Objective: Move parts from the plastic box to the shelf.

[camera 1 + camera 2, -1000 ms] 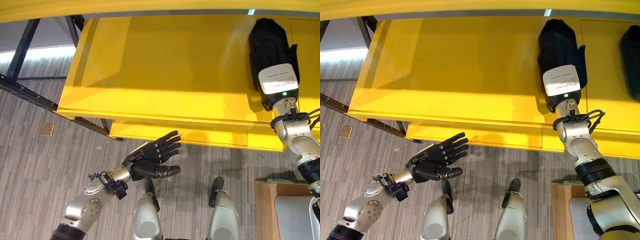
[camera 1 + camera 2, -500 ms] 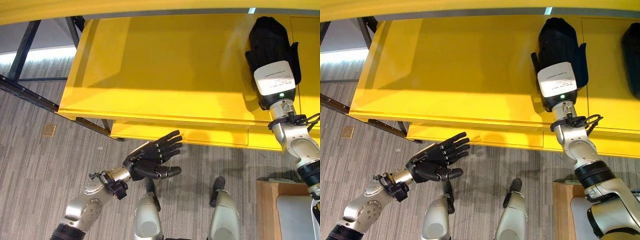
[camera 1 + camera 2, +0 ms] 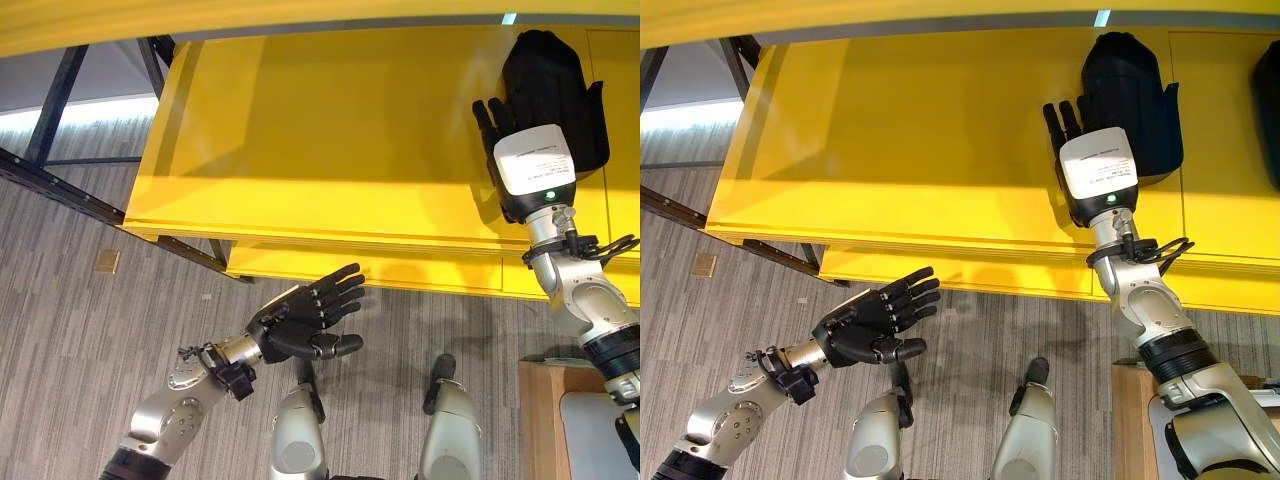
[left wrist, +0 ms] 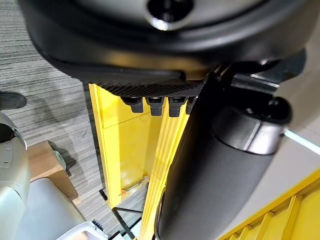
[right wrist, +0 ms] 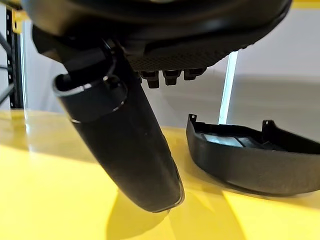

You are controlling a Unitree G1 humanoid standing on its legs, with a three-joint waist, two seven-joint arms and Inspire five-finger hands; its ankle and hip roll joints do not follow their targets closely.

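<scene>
On the yellow shelf [image 3: 330,130] our right hand [image 3: 1065,125] hovers, fingers straight, empty, just beside a black part [image 3: 1130,90]; our left hand [image 3: 300,315] hangs open below, empty.

Bright overhead light, glare band across yellow shelf [image 3: 330,120], soft shadows.

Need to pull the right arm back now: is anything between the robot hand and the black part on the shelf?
Nothing visible. The right robot hand is open above the yellow shelf, beside the black part, which lies flat on it. The left robot hand is open over the floor.
</scene>
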